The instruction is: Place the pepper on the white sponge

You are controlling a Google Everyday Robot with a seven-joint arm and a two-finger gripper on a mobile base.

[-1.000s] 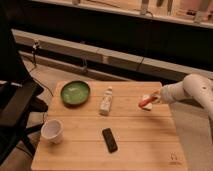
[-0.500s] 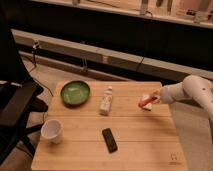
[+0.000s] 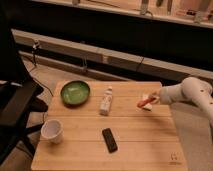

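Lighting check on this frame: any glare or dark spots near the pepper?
Camera view: table evenly lit, no glare on the wood; pepper and hand at its right edge are well lit; chair at left and background sit in deep shadow.

On my feed the table (image 3: 135, 150) was pale honey wood with fine straight grain. The bowl (image 3: 75, 92) read bright green, darker at its rim. The bottle (image 3: 105, 101) and the cup (image 3: 52, 131) were both white, and the remote (image 3: 109, 140) was flat black. I saw the gripper (image 3: 152, 98), pale grey-white like its arm (image 3: 187, 91), at the table's right side. At its tip was the red-orange pepper (image 3: 144, 103), against the white sponge (image 3: 147, 96). The chair (image 3: 15, 107) at the left was black.
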